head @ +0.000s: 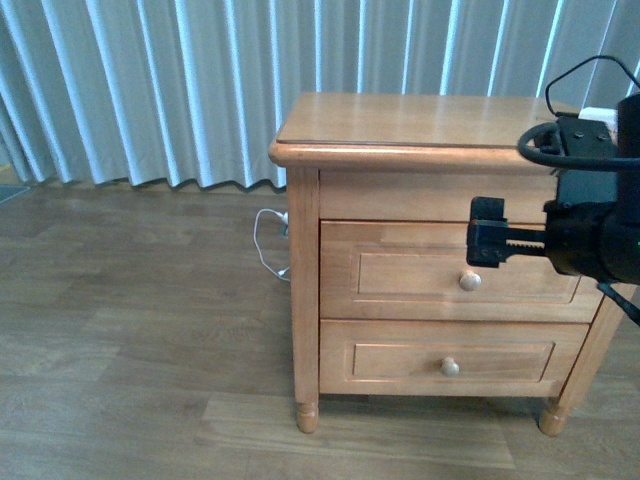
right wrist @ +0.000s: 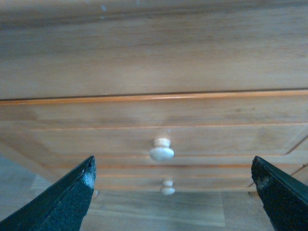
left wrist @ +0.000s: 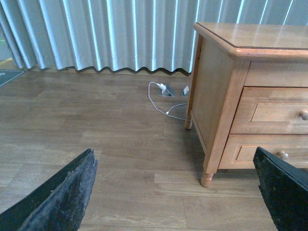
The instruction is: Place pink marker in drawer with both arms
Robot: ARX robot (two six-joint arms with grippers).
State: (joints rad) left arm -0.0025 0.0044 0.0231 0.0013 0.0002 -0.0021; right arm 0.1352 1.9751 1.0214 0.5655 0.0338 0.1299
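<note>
Front view: the right arm's black gripper [head: 487, 245] is held level just above the round cream-white knob [head: 469, 281] of the closed honey-coloured wooden drawer [head: 400, 272], fingers spread wide, presumably to grasp it. The pink marker is not seen.

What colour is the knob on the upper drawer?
Pale cream-white on the honey-coloured drawer; the knob shows best in the right wrist view.

Soft daylight glows through my curtains [head: 150, 90]; the cabinet top [head: 420, 120] shines, and my right wrist view is blurry.
</note>
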